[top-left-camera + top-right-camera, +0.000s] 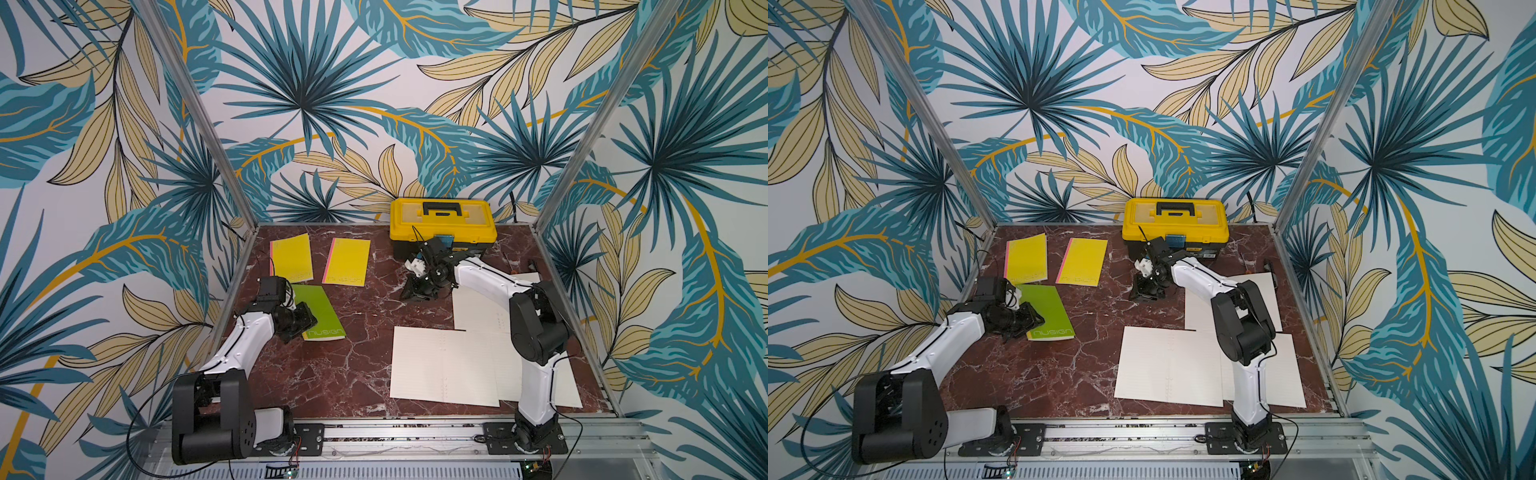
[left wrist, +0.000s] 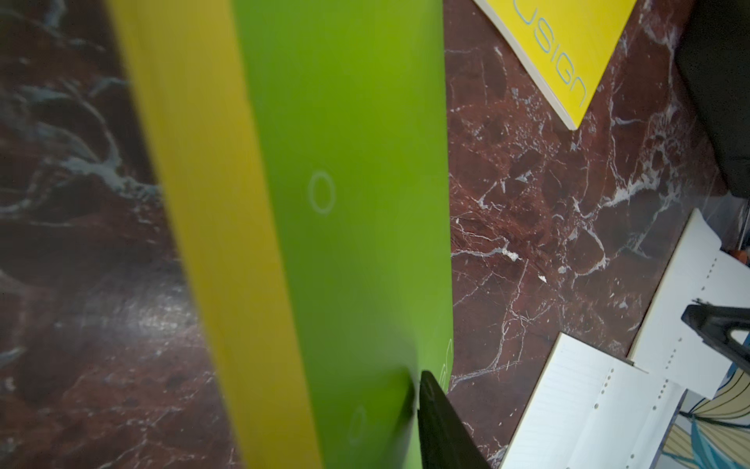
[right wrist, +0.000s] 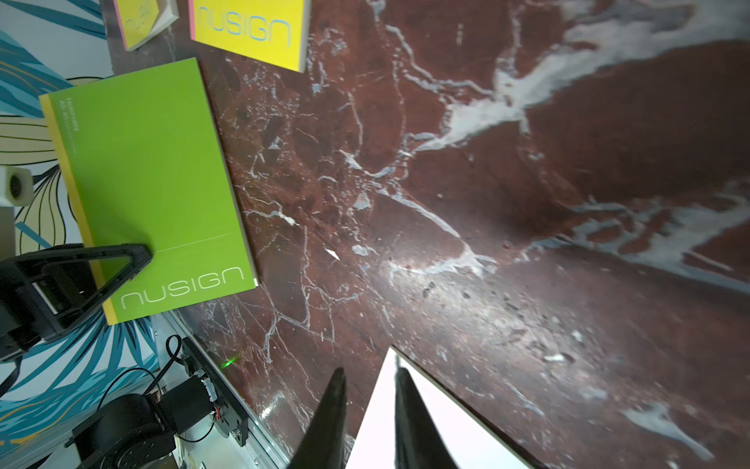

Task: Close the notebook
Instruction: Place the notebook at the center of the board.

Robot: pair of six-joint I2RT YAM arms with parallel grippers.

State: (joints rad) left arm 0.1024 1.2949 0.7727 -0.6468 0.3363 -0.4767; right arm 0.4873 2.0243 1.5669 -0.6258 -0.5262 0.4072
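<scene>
Three open notebooks lie on the right of the marble table with white pages up: two near ones (image 1: 444, 365) (image 1: 1167, 365) and a far one (image 1: 478, 311), partly under my right arm. A green notebook (image 1: 328, 307) (image 3: 154, 170) lies closed at the left. My left gripper (image 1: 309, 322) (image 1: 1038, 321) reaches over its near spine corner. In the left wrist view one finger (image 2: 438, 426) stands just off the green cover (image 2: 345, 162); the other is hidden. My right gripper (image 1: 409, 294) (image 3: 369, 373) hovers narrowly open and empty, beyond the left near notebook's far-left corner (image 3: 406, 446).
Two closed yellow notebooks (image 1: 292, 257) (image 1: 348, 262) lie at the back left. A yellow and black toolbox (image 1: 442, 226) stands against the back wall, just behind my right wrist. Aluminium posts and leaf-patterned walls close in the sides, and a rail (image 1: 399, 432) runs along the front.
</scene>
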